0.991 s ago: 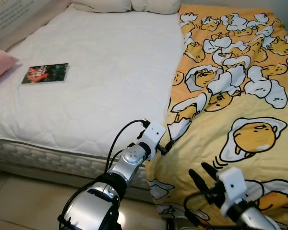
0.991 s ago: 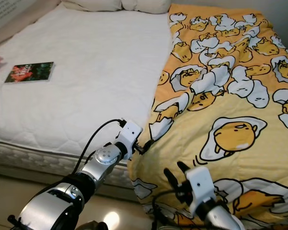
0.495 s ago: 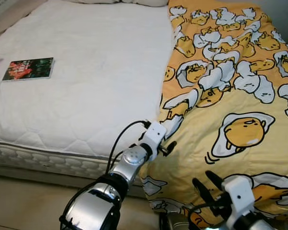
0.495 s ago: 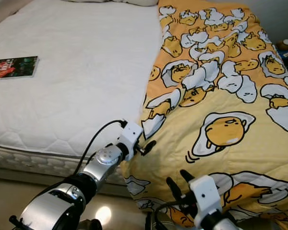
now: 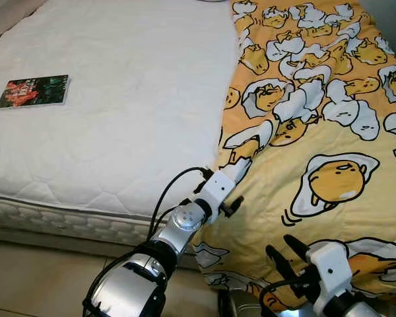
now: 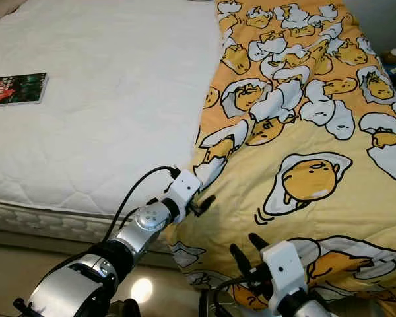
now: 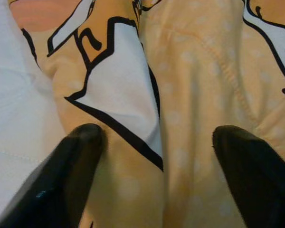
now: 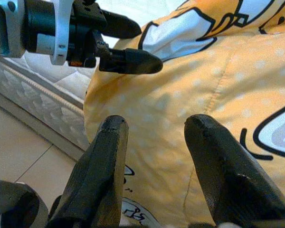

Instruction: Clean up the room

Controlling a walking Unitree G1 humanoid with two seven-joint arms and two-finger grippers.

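A yellow blanket (image 5: 317, 132) printed with egg characters covers the right half of the bed and hangs over its near edge. My left gripper (image 5: 232, 201) is open at the blanket's near left corner, its fingers (image 7: 76, 161) straddling a fold of the cloth (image 7: 133, 104). My right gripper (image 5: 284, 251) is open lower down, in front of the blanket's hanging edge (image 8: 190, 95), with nothing between its fingers (image 8: 109, 156). A small book (image 5: 33, 90) with a red and green cover lies flat on the white mattress (image 5: 119, 99) at the far left.
The mattress edge (image 5: 53, 218) runs along the near side above a pale tiled floor (image 5: 26, 284). A dark surface with small objects (image 6: 393, 56) sits past the bed's right side.
The camera has shifted slightly. My left gripper has pushed a little further onto the blanket's corner. The right gripper stays about where it was.
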